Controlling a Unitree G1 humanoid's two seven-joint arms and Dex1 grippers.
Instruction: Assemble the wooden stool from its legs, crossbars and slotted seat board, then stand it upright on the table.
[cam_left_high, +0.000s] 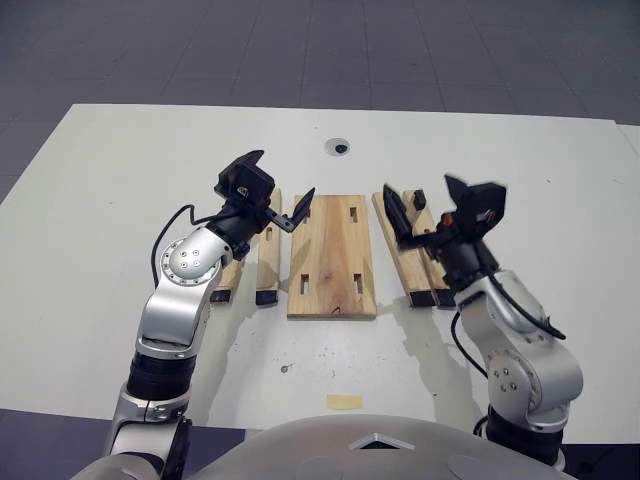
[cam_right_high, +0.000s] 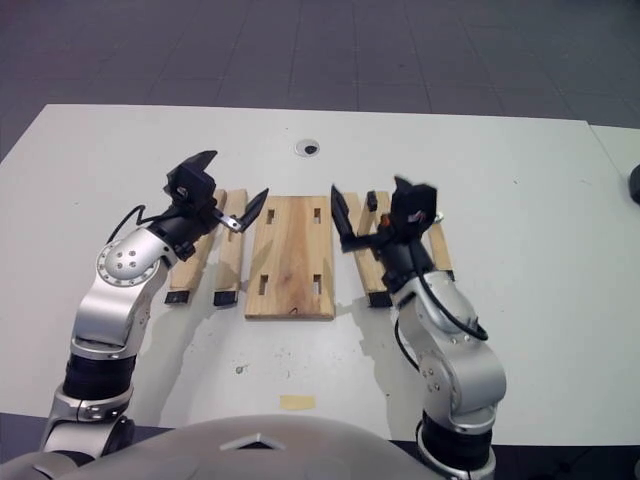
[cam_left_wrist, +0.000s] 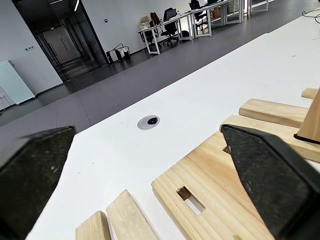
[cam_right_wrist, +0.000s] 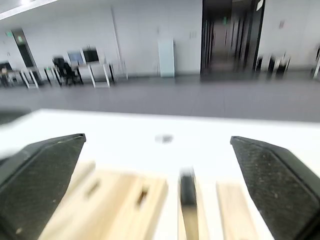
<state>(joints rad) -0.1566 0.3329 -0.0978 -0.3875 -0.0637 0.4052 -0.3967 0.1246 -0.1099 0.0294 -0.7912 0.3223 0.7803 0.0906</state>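
Beside the seat board (cam_left_high: 331, 255), left pincer (cam_left_high: 279, 186) and right pincer (cam_left_high: 424, 195) gape wide, partly covering legs (cam_left_high: 268, 262).

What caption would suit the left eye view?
Left gripper and right gripper, both open, hover beside the slotted seat board on the table.

Table (cam_left_high: 120, 180) with seat board (cam_left_high: 331, 255), legs (cam_left_high: 267, 268)

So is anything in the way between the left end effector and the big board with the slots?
Nothing that shows. The left end effector is open in the air at the slotted seat board's left edge, with only bare space between them. The other wooden pieces lie beside the board, not on it.
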